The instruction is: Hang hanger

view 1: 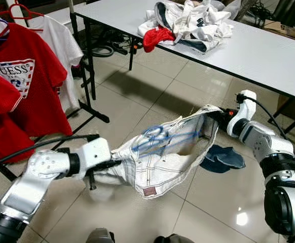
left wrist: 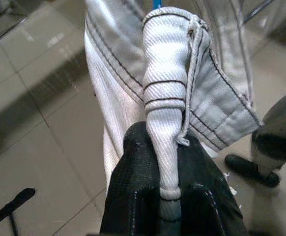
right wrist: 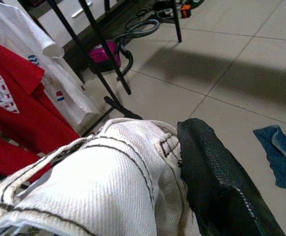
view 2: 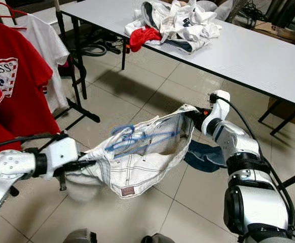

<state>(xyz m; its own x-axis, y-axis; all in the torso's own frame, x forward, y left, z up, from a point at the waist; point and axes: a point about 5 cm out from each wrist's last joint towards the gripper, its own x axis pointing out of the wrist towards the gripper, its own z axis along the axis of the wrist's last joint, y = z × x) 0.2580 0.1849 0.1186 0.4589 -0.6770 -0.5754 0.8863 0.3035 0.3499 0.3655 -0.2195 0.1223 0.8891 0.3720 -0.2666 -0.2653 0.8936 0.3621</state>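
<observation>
White jeans (view 1: 160, 162) are held stretched above the tiled floor (view 1: 137, 101) between both grippers — the left gripper (left wrist: 170, 187) is clamped on one end of the waistband, the right gripper (view 1: 214, 117) on the other. A blue hanger (view 1: 155, 139) is seen lying inside the jeans. Red shirts (view 1: 26, 86) are hung on a rack at the left; a blue cloth (view 1: 223, 158) lies on the floor.

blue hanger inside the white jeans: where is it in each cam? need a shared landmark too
Left eye: blue hanger at centre, inside the white jeans stretched between both grippers.
Right eye: left of centre, same spot in the jeans.
Left wrist: blue sliver at the top edge.
Right wrist: cannot make it out.
Shared landmark: the jeans' dark-stitched waistband.
</observation>
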